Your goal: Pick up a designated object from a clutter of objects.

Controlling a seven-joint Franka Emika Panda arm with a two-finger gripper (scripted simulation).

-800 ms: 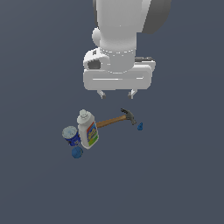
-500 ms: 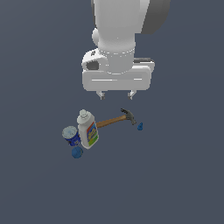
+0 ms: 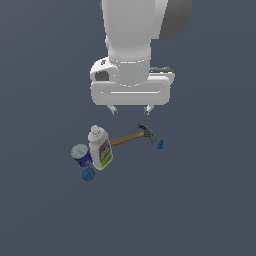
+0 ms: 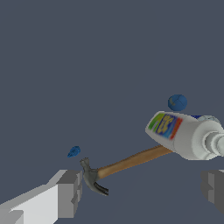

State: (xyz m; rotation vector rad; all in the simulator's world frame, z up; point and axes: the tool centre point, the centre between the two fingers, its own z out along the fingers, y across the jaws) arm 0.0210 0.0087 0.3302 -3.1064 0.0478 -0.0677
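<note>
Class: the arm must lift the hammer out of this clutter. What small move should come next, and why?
Probably lower the open gripper straight down over the bare stretch of the hammer handle. It hangs above it with nothing held, and the white bottle covers the handle's far end.

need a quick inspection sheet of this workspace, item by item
surface: plain dark grey floor, flat, no marks seen
job's thing: hammer with brown wooden handle and dark metal head, lying flat; one end of the handle is hidden behind the bottle
clutter: white bottle with colourful label, blue can beside it, small blue ball in front, tiny blue piece near the hammer head
grippers: pincer open, above the hammer, holding nothing
cables: nothing seen
surroundings: nothing seen beyond the floor
</note>
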